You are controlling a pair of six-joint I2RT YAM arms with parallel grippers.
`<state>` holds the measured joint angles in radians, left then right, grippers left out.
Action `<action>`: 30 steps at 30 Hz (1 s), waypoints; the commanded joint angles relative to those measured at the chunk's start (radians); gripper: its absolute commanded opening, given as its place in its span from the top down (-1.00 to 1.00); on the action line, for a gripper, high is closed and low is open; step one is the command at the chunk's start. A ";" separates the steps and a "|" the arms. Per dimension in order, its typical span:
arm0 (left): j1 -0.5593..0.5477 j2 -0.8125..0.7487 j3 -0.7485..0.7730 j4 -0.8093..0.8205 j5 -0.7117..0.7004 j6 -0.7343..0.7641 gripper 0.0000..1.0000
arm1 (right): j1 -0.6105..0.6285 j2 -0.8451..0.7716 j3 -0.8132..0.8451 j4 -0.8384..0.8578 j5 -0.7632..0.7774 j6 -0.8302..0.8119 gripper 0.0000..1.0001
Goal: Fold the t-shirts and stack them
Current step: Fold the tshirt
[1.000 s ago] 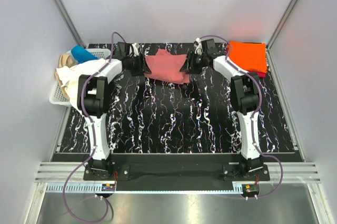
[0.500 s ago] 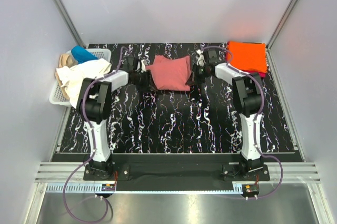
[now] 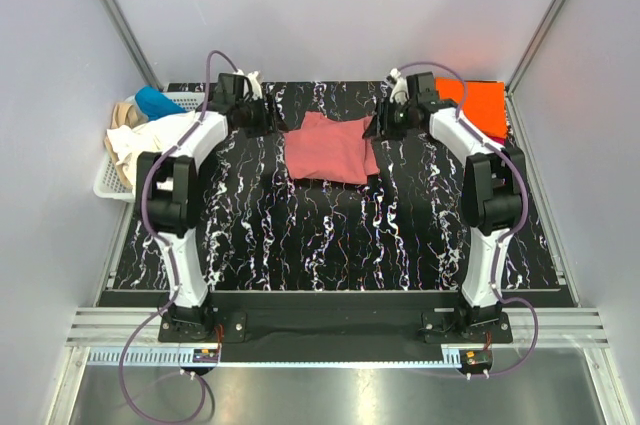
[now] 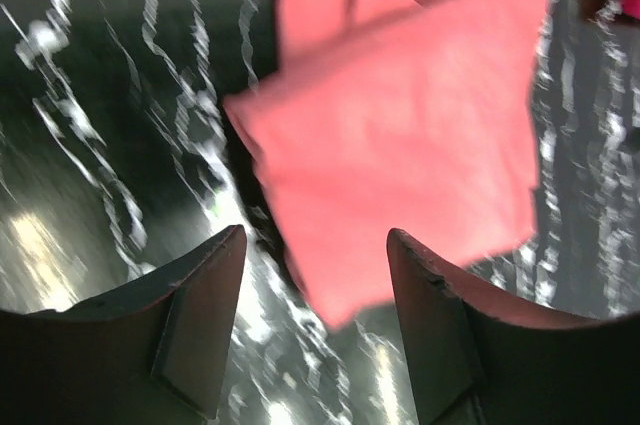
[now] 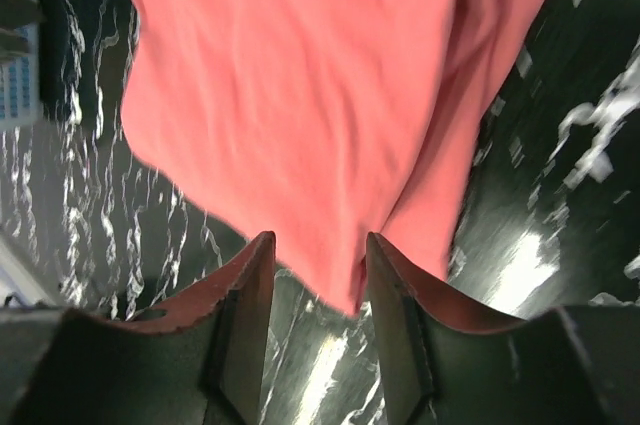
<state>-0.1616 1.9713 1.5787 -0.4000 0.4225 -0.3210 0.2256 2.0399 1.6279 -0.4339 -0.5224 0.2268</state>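
Both our jaws stand open, empty, flanking the pink tee

The left gripper (image 4: 315,240) gapes wide, with a corner of the pink tee in view between its fingers. The right gripper (image 5: 318,245) is parted less, a corner of the pink tee (image 3: 330,148) lying under its gap but unpinched. The tee lies part-folded at mid-table, towards the far side, between us, likely for another fold. The orange tee (image 3: 478,105) at far right marks the stack; unfolded tees wait in the basket (image 3: 105,185) at far left. We read no writing.

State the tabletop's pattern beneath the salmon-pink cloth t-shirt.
Black with white marble-like veining; the tabletop shows best in the top external view.
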 commanded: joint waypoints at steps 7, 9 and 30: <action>0.020 0.228 0.243 -0.025 0.097 0.200 -0.28 | -0.022 0.190 0.280 -0.003 -0.033 -0.222 -0.04; 0.022 0.256 0.273 -0.025 0.130 0.197 -0.27 | -0.023 0.242 0.326 -0.003 -0.036 -0.221 -0.04; 0.022 0.423 0.471 -0.053 0.219 0.226 0.26 | -0.035 0.554 0.779 -0.187 -0.108 -0.374 -0.02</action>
<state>-0.1444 2.3795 1.9858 -0.4770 0.5900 -0.1242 0.1963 2.5866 2.3535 -0.5774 -0.6434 -0.0879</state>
